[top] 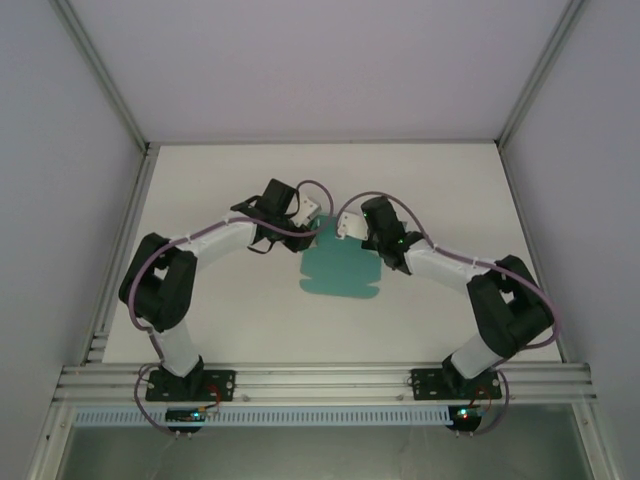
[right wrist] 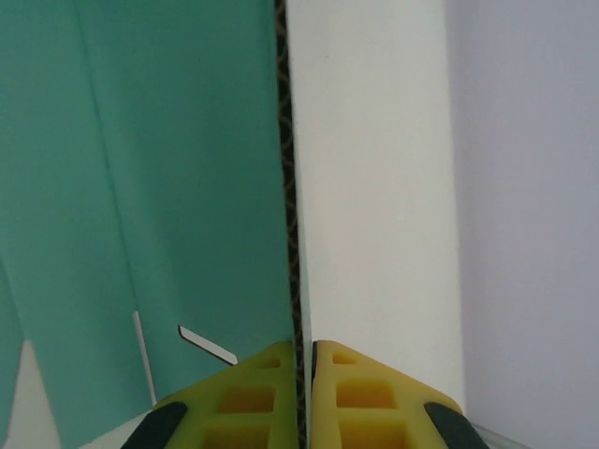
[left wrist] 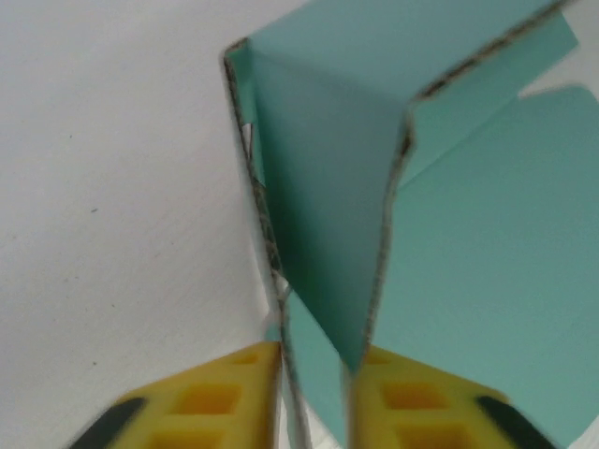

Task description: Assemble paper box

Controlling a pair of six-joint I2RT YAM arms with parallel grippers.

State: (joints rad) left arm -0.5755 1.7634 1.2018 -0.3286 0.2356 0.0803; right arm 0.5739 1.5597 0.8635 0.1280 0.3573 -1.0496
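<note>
The paper box (top: 340,268) is a teal-green die-cut sheet lying mid-table, its far edge lifted between both arms. My left gripper (top: 305,210) is at the sheet's far left corner. In the left wrist view its yellow fingers (left wrist: 234,393) stand parted, and a folded flap of the paper box (left wrist: 468,234) rises in a V between them, its edges close to both pads. My right gripper (top: 348,228) is at the far right of that edge. In the right wrist view, my right gripper (right wrist: 301,344) is shut on the thin upright edge of the paper box (right wrist: 187,168).
The white table (top: 230,180) is boxed in by pale walls. Aluminium rails run along the left side (top: 125,250) and the near edge (top: 320,380), where both arm bases are bolted.
</note>
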